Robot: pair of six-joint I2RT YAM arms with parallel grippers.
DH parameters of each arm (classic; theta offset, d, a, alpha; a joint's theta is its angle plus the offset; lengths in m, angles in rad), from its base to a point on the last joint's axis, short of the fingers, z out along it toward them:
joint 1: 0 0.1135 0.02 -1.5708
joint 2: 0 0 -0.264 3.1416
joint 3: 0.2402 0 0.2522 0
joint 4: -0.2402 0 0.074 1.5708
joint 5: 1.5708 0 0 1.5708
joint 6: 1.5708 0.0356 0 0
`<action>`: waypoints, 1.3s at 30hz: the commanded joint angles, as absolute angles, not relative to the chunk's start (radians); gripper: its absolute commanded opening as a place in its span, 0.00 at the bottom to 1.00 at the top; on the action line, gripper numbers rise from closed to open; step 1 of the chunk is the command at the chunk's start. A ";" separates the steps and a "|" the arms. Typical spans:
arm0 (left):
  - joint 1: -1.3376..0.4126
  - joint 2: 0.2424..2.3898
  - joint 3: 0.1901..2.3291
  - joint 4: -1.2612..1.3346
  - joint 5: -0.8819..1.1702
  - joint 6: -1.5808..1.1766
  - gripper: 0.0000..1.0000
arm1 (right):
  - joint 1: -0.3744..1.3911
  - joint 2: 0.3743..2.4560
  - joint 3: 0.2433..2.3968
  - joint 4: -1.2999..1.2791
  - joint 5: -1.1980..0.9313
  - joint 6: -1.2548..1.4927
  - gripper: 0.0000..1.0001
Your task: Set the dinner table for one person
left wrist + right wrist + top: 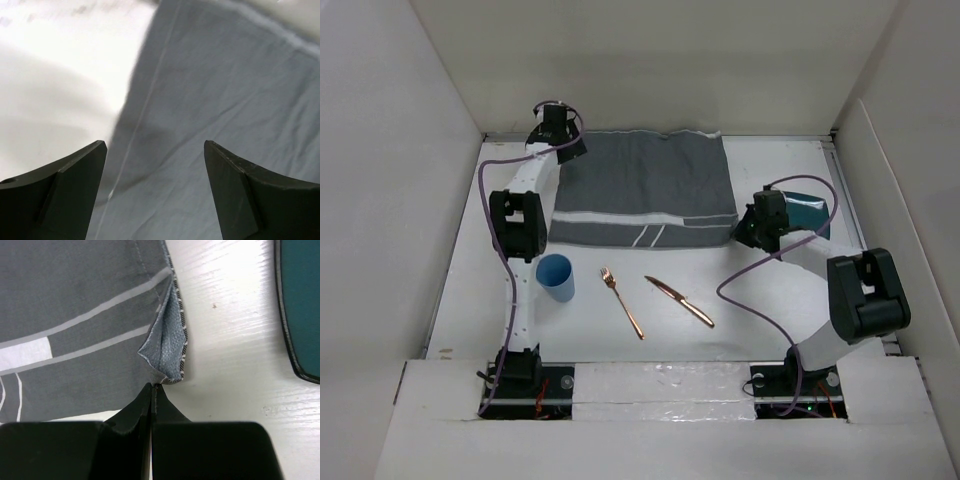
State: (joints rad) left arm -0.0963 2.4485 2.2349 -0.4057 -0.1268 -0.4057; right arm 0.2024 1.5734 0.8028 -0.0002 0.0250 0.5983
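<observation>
A grey cloth placemat with white stripes (640, 185) lies at the back of the white dinner table (770, 290). My right gripper (738, 237) is shut on the mat's near right corner, which is pinched and folded up in the right wrist view (167, 350) just ahead of the closed fingertips (152, 386). My left gripper (560, 140) is open and empty over the mat's far left corner; in the left wrist view its gripper (155, 144) hovers above grey cloth (225, 90) beside bare table (60, 75).
A blue cup (556, 276), a copper fork (622, 302) and a copper knife (680, 301) lie on the table in front of the mat. A teal plate (810, 210) sits to the right, also in the right wrist view (302, 305). White walls enclose the table.
</observation>
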 commanded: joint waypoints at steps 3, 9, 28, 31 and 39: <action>-0.089 2.136 1.991 -0.376 -0.117 -0.449 0.65 | 0.204 1.444 0.750 0.081 0.035 0.600 0.00; -0.110 1.922 1.703 -0.270 -0.069 -0.468 0.61 | 0.192 1.382 0.683 0.095 0.040 0.615 0.00; -0.140 1.162 1.105 -0.023 0.230 -0.580 0.42 | 0.109 1.295 0.664 0.023 -0.055 0.522 0.63; -0.140 0.985 0.993 0.043 0.316 -0.584 0.15 | 0.100 1.177 0.693 -0.043 -0.032 0.496 0.62; -0.178 0.667 0.773 0.014 0.440 -0.508 0.00 | -0.263 0.954 0.554 -0.009 -0.073 0.551 0.00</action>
